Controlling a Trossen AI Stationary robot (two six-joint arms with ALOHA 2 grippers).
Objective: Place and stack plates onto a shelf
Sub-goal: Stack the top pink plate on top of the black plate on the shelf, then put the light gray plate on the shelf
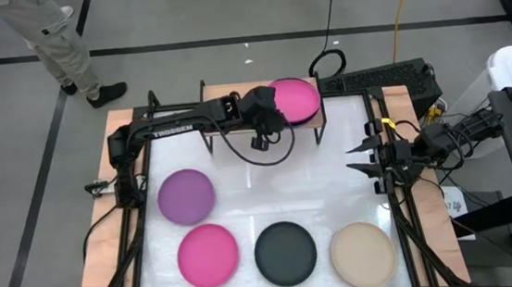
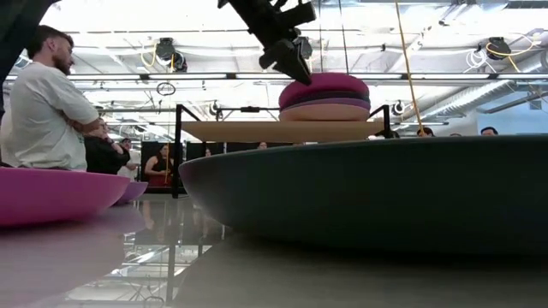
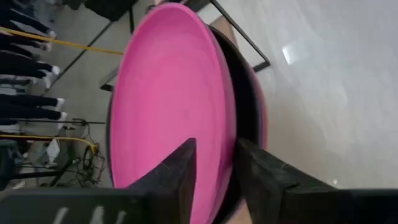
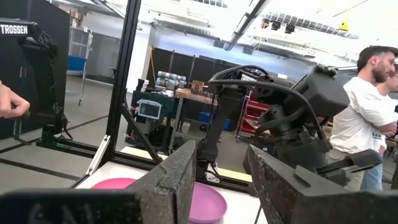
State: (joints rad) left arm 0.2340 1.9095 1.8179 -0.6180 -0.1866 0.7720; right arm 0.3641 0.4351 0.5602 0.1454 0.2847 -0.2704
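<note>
A hot pink plate [image 1: 297, 99] [image 3: 168, 99] tops a stack of plates [image 2: 325, 101] on the shelf [image 2: 274, 130] at the table's far edge. My left gripper [image 1: 262, 129] [image 2: 293, 58] is open at that plate's left rim. One finger is over the plate's inside and one outside, with a gap around the rim [image 3: 231, 134]. On the table's near half lie a purple plate [image 1: 186, 194], a second hot pink plate [image 1: 208, 255], a black plate [image 1: 285, 252] and a beige plate [image 1: 362, 255]. My right gripper [image 1: 361, 156] [image 4: 221, 180] waits open at the table's right edge.
The shelf's thin black legs [image 1: 321, 128] stand on the far middle of the table. Wooden side strips [image 1: 103, 250] and black frame rails border the table. A person [image 1: 61, 40] stands beyond the far left corner; more people [image 2: 43, 103] show in the room behind.
</note>
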